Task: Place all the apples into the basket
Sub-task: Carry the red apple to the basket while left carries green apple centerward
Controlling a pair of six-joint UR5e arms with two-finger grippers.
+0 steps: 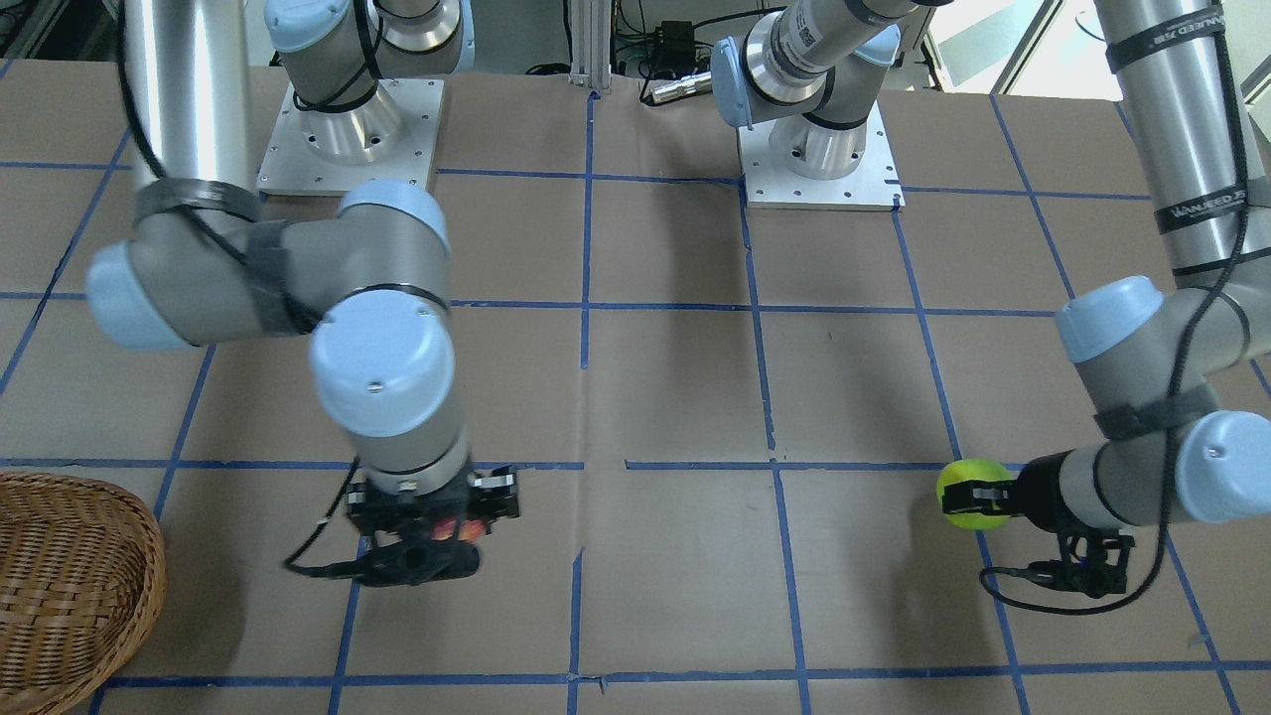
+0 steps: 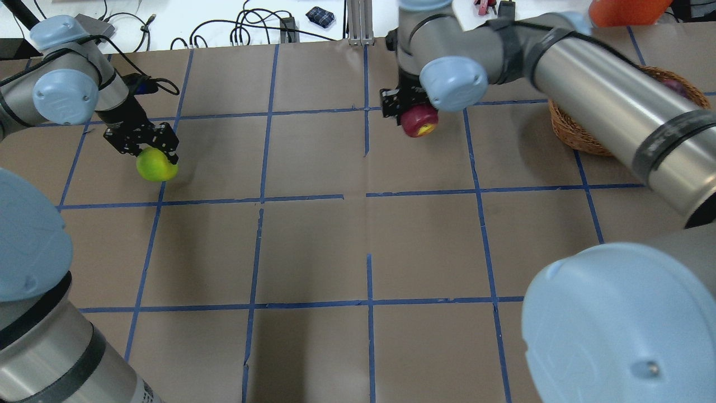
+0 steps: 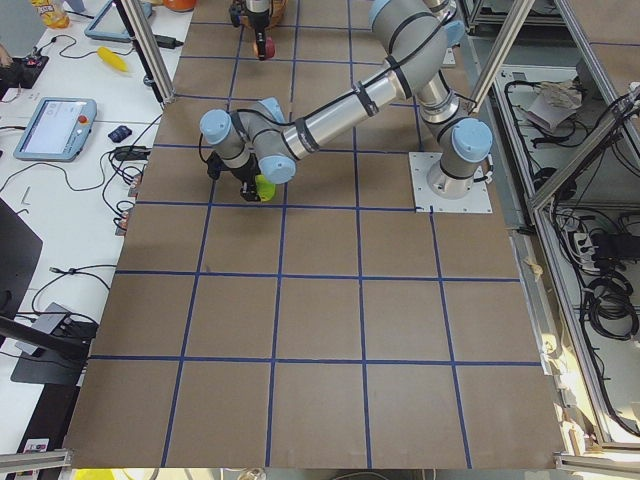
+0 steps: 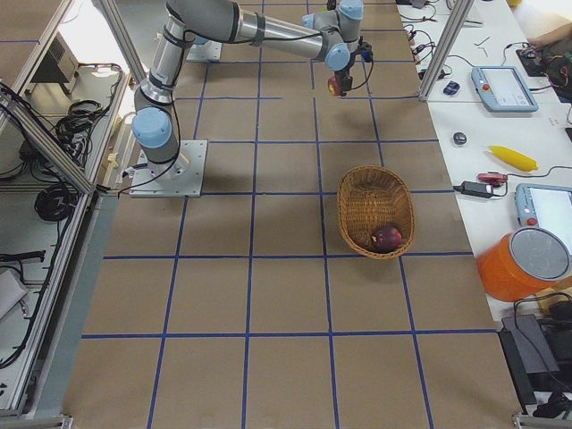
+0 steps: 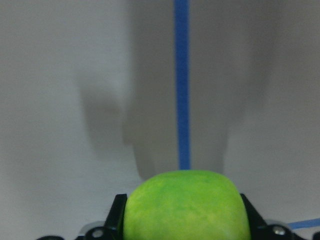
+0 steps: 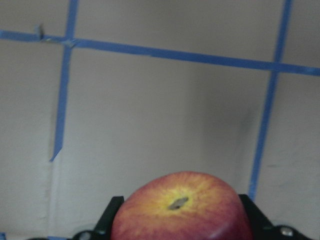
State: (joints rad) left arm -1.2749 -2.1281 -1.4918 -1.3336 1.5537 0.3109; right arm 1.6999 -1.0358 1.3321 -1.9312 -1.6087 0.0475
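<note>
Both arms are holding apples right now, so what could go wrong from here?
1. The green apple is far from the basket; carrying it over may bring the left end effector into the right arm's path.
2. The right end effector's red apple, if dropped, could bounce off the dark apple already lying there.

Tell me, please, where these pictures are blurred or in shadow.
Left wrist view: the glossy yellow-green apple is fairly sharp, and soft grey shadows fall on the table surface behind it. Right wrist view: the dark red apple with a yellow patch looks slightly soft, and the blue tape lines are blurred.
</note>
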